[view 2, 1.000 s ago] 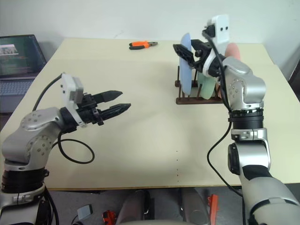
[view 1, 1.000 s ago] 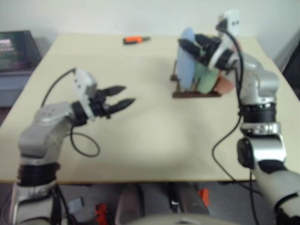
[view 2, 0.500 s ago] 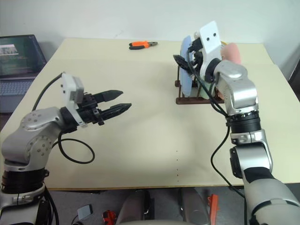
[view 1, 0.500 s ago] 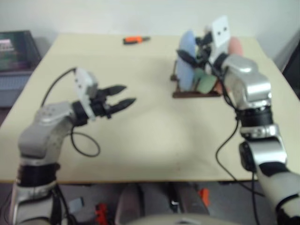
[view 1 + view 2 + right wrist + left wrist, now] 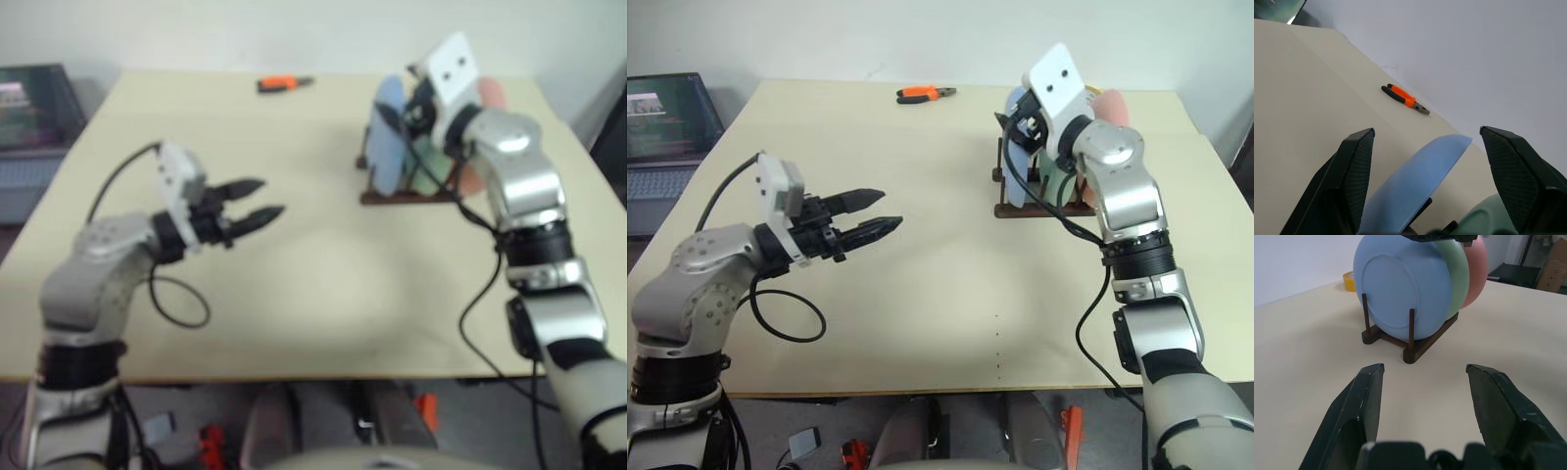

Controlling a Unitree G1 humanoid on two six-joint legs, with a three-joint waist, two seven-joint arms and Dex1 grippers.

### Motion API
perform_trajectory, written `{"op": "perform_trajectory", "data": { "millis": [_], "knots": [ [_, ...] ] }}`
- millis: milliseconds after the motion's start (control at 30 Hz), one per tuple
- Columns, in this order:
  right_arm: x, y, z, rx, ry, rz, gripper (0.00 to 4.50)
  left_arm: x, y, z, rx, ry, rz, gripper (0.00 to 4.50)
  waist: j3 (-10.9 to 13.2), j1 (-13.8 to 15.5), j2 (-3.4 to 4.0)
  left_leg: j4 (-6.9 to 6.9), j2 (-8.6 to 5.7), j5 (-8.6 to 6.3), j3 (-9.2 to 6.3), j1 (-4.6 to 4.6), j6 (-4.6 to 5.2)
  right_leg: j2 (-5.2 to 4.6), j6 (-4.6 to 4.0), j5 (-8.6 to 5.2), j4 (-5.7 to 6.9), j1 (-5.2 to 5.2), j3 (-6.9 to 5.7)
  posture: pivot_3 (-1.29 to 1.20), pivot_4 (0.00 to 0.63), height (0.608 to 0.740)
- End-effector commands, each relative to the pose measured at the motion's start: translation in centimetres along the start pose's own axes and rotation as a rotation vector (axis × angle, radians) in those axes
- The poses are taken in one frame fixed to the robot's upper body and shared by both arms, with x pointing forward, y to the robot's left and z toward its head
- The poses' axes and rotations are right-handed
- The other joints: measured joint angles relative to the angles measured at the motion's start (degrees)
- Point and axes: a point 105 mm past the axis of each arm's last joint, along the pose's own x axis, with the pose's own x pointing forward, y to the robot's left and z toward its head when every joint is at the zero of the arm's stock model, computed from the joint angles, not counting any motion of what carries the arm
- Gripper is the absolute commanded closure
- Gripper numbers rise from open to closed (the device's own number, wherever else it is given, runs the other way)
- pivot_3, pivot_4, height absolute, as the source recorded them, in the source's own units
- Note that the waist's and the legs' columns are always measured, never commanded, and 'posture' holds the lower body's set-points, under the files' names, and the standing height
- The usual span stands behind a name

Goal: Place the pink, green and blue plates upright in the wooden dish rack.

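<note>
Rack: dark wooden dish rack [image 5: 1410, 335] on the far right part of the desk [image 5: 950, 284], all three plates standing upright in it.
Plate order: blue plate [image 5: 1400, 293] at the end facing the left arm, green plate [image 5: 1458, 276] behind it, pink plate [image 5: 1476, 269] last.
Left gripper [image 5: 884, 212]: held above the desk, well apart from the rack, pointing toward it; jaws apart, nothing between them.
Right gripper [image 5: 1425, 181]: at the top of the plates; jaws spread wide, the blue plate's rim [image 5: 1415, 186] in the gap, neither finger touching it.
Left wrist view adds: pegs in front of the blue plate, and a yellow tape roll [image 5: 1349, 280] on the desk behind the rack.
Right wrist view adds: orange-handled pliers [image 5: 1405, 99] beyond the blue rim.
Head views add: laptop [image 5: 664, 117] off the desk's left edge.
</note>
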Motion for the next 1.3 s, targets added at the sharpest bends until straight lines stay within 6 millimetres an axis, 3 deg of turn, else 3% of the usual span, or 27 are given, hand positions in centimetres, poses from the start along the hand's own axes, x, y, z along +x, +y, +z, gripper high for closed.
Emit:
{"op": "perform_trajectory", "data": {
  "millis": [33,233,333,567,633,800,900,1000,1133,1300],
  "knots": [
    [-0.6,-1.0,3.6,-0.044,-0.106,-0.008,0.83,-0.1,-0.1,1.2,0.044,-0.026,-0.001,1.55,0.00,0.00,0.00,0.00,0.00,0.00,0.00,0.00,0.00,0.00,0.00,0.00,0.01,0.00,0.00,0.00,0.150,0.740],
    [-2.6,-1.8,6.9,0.051,-0.189,0.081,0.83,-1.3,0.4,2.2,0.081,-0.025,0.013,1.55,0.00,0.06,0.00,0.01,0.01,0.00,-0.01,0.00,0.00,0.00,0.00,0.00,0.02,-0.01,-0.01,0.00,0.150,0.740],
    [-4.9,-2.1,7.0,0.117,-0.191,0.194,0.83,-2.4,0.5,2.8,0.109,-0.016,0.016,1.55,0.00,0.19,-0.01,0.01,0.02,0.00,-0.03,-0.01,0.00,0.00,0.00,0.00,-0.02,0.01,-0.05,0.00,0.150,0.740],
    [-12.6,-4.7,2.5,0.216,-0.005,0.391,0.83,-5.6,1.0,3.4,0.150,0.050,0.031,1.55,-0.01,0.49,-0.01,0.00,-0.07,-0.01,0.07,0.03,0.02,-0.14,0.01,0.00,-0.12,0.06,-0.02,0.00,0.150,0.740],
    [-15.9,-5.6,0.1,0.288,0.062,0.414,0.83,-6.5,1.3,3.6,0.158,0.067,0.043,1.55,-0.01,0.37,-0.02,0.04,-0.05,-0.01,0.08,0.06,0.01,-0.12,0.01,0.00,-0.06,0.05,-0.03,0.00,0.150,0.740],
    [-23.6,-7.7,-6.9,0.412,0.220,0.227,0.83,-8.8,2.4,3.4,0.153,0.118,0.091,1.55,-0.03,0.37,-0.01,0.01,-0.02,-0.01,0.16,0.10,0.01,-0.07,-0.04,-0.04,-0.08,0.12,-0.11,0.00,0.150,0.740],
    [-26.8,-8.6,-10.5,0.439,0.332,0.123,0.83,-9.5,2.5,3.1,0.155,0.148,0.103,1.55,-0.03,0.09,0.06,0.06,-0.05,-0.01,0.23,0.15,0.01,-0.07,-0.01,-0.02,-0.03,0.12,-0.03,0.00,0.150,0.740],
    [-27.9,-9.2,-11.8,0.452,0.357,0.076,0.83,-10.1,2.6,2.7,0.146,0.163,0.122,1.55,-0.01,-0.59,0.11,0.09,-0.05,0.00,0.37,0.40,0.02,-0.06,-0.09,0.05,0.01,0.12,0.11,0.00,0.150,0.740],
    [-27.6,-9.5,-11.5,0.456,0.322,0.077,0.83,-10.5,2.6,3.0,0.149,0.169,0.126,1.55,0.04,-1.34,0.10,0.08,-0.04,-0.01,0.39,1.10,0.01,-0.09,-0.20,0.03,-0.05,0.79,0.18,0.00,0.150,0.740],
    [-27.8,-10.1,-12.1,0.459,0.323,0.047,0.83,-10.6,2.7,2.9,0.153,0.173,0.139,1.55,0.04,-1.31,0.11,0.09,-0.06,-0.01,0.36,1.10,0.01,-0.09,-0.20,0.04,-0.07,0.81,0.16,0.00,0.150,0.740]
  ]
}}
